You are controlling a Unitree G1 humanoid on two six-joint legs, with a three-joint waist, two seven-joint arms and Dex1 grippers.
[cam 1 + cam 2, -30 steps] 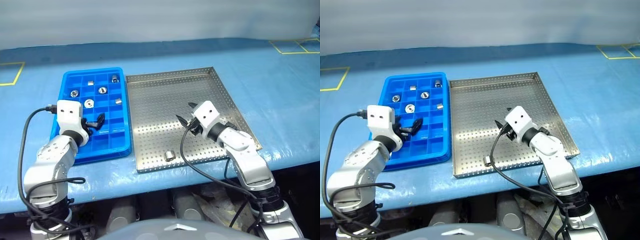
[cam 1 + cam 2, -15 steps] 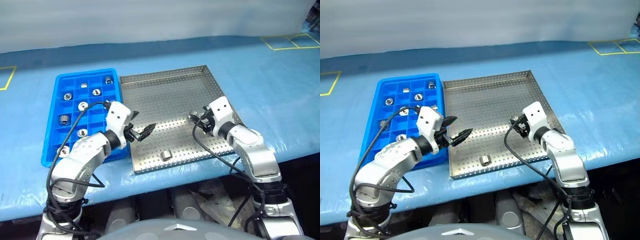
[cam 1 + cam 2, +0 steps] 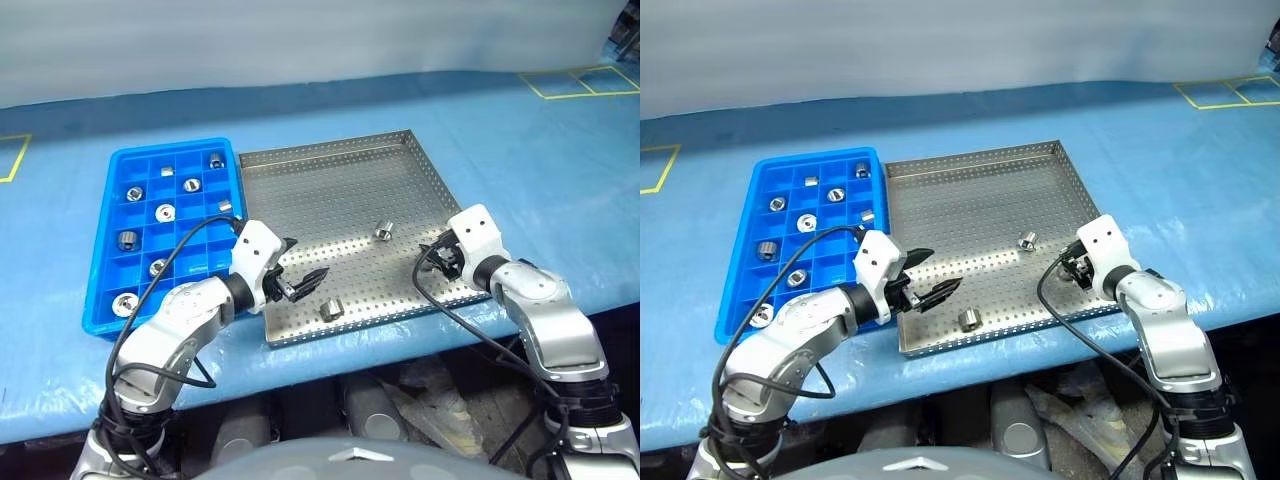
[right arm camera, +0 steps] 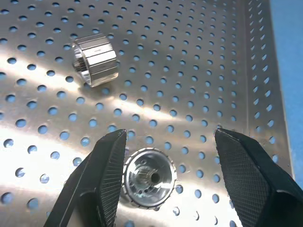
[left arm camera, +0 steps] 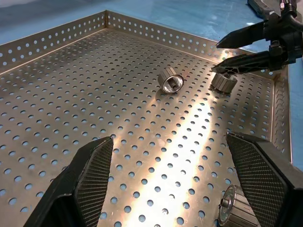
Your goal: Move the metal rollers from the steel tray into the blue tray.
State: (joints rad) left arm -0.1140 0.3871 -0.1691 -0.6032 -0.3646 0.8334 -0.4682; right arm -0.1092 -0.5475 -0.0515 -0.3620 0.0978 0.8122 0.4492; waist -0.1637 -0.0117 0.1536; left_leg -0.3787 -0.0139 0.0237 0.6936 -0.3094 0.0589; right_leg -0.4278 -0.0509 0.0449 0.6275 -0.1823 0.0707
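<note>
Rollers on steel tray: two on their sides, one on end between wide right hand fingers; left hand wide, empty.

Both arms reach forward, jaws spread

The left black two-fingered gripper points rightward; the right black two-fingered gripper angles down, empty.

You are looking at a desk covered in a pale blue sheet, slightly wrinkled and glossy near its front edge. Yellow tape outlines mark squares at your far right and far left corners. Behind the desk stands a plain grey-white wall. Under the front edge, the space is dark.
</note>
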